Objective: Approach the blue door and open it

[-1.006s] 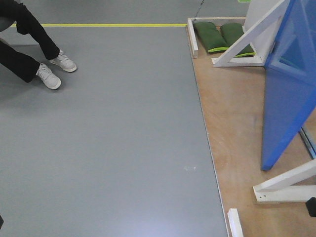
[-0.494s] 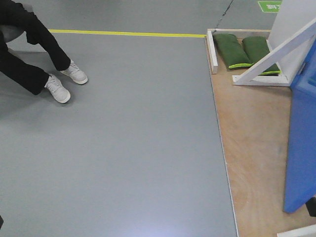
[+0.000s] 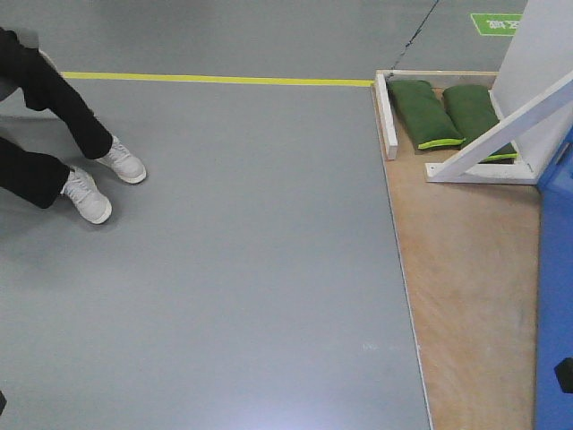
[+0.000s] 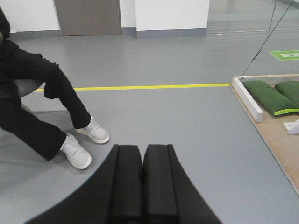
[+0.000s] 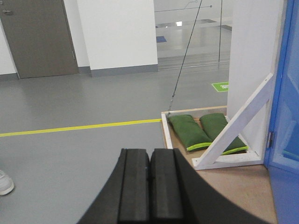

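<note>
The blue door [image 3: 557, 296] shows only as a glossy strip along the right edge of the front view, running from mid-height down to the lower right corner. It stands on the wooden platform [image 3: 466, 269] that fills the right side of that frame. In the right wrist view the same door [image 5: 286, 154] takes the far right edge, with a small metal hinge [image 5: 270, 139] on its inner side. Just left of it is the white braced frame [image 5: 233, 126], whose diagonal strut slopes down toward the middle of the picture. Two green sandbags [image 3: 426, 115] lie side by side at the upper right of the front view, tucked against the foot of that frame and touching each other. A yellow line [image 3: 215, 79] crosses the grey floor [image 3: 242, 269] near the top. At the left edge are a seated person's black-trousered legs [image 3: 45, 116] and white sneakers [image 3: 121, 164], well apart from the platform. The left gripper [image 4: 142, 154] fills the bottom centre of its wrist view, its two black pads pressed flat together with nothing between them. The right gripper [image 5: 149, 156] looks the same in its own view, pads closed against each other and holding nothing. A small dark shape [image 3: 564, 374] sits at the right edge of the front view, against the door; what it is cannot be told.
</note>
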You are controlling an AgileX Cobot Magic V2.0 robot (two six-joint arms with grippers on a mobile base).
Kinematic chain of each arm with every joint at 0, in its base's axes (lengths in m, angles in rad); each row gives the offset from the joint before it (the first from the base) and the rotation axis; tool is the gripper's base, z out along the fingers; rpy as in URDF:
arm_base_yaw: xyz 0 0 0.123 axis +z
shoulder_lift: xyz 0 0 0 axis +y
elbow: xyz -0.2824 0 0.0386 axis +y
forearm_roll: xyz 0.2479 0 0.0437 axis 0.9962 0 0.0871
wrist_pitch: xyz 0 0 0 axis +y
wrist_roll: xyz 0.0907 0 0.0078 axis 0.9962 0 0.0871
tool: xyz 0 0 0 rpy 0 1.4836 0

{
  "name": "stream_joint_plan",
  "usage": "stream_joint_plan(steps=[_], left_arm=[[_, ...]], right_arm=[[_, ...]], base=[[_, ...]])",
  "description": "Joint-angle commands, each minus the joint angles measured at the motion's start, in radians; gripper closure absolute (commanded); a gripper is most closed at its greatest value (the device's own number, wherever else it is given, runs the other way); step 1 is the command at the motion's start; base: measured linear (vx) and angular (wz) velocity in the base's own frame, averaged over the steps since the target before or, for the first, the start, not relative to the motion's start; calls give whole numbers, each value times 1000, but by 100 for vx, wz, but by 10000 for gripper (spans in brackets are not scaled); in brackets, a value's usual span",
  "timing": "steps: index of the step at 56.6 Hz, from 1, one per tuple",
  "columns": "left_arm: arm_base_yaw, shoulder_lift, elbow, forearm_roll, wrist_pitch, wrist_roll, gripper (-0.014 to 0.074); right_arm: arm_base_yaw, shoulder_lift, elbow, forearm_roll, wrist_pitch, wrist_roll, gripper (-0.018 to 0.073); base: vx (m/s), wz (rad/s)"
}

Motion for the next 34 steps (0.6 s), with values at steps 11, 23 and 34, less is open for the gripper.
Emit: stream_joint_plan(steps=[11,23,34], left_arm=[[-6,-11,-26,-3,-85,-7,524],[-6,-11,-26,-3,-85,-7,524],[-6,-11,-26,-3,-85,-7,524]], right_arm=[[-4,16,1,-11,-88,-6,547],[-4,16,1,-11,-88,-6,547],[-4,16,1,-11,-88,-6,547]], base=[[35,-12],[33,-9],[27,-7]])
